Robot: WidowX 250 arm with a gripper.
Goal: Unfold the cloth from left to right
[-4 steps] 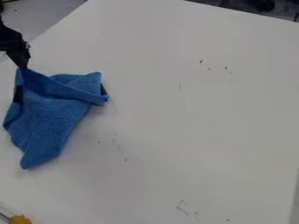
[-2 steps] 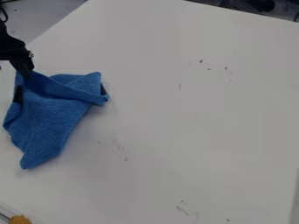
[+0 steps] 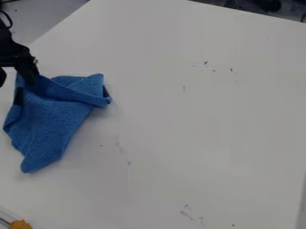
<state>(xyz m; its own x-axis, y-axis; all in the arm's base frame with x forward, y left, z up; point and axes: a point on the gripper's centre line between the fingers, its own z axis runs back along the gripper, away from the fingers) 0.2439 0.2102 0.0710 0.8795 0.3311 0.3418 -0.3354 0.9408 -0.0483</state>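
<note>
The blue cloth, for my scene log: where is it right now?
In the camera view, the blue cloth lies partly folded on the left of the white table, its upper-left corner right by the gripper.

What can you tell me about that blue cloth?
The blue cloth looks soft and fuzzy. It lies rumpled and partly folded on the white table, at the view's left, a fold crossing its top. Dark patches show at both sides. One gripper finger overlaps its upper-left corner; contact is unclear.
</note>
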